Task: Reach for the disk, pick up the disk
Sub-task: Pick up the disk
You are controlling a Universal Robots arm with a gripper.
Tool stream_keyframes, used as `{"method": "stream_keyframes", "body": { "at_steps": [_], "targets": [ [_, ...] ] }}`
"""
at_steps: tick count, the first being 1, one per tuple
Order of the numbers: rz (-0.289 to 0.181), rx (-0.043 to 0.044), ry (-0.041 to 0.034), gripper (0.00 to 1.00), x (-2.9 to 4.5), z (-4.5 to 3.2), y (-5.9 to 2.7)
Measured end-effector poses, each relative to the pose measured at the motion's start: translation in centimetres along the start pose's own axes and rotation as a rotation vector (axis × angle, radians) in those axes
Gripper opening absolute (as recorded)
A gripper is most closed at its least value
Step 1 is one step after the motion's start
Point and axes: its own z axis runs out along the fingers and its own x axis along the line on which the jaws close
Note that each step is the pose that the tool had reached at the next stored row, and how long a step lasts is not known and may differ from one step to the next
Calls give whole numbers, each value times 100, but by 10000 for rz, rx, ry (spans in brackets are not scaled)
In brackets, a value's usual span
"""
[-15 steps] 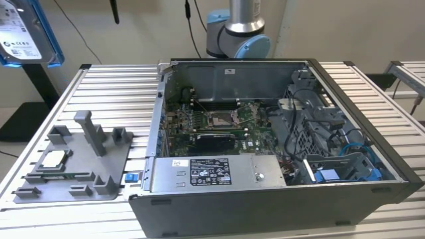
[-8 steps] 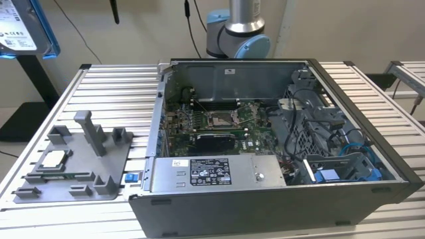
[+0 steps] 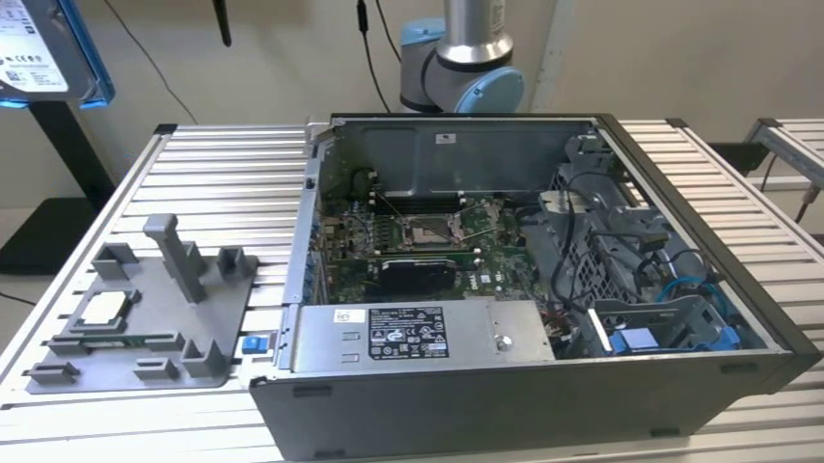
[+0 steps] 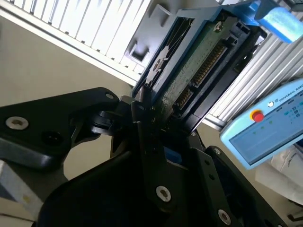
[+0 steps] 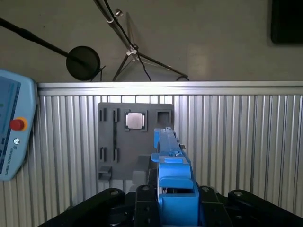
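This is a robotics lab or test cell, not a home or office. 1 industrial robot arm (image 3: 461, 68) rises beyond a slatted aluminium table (image 3: 206, 164). The table carries an opened desktop computer case (image 3: 515, 405) with its motherboard (image 3: 425, 231) bare, and a grey fixture plate (image 3: 142, 318) (moulded with slots and posts for loose parts). A teach pendant (image 5: 12, 125) with a red stop button sits near the table, and tripod legs (image 5: 142, 59) stand on the plain floor. The gripper (image 4: 151, 111) clamps the disk (image 4: 189, 61).
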Motion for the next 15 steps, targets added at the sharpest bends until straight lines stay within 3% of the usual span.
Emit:
{"method": "stream_keyframes", "body": {
  "at_steps": [8,15],
  "targets": [
    [0,2,-4,0,0,1,-2],
    [1,0,-3,0,-2,2,-67]
  ]
}}
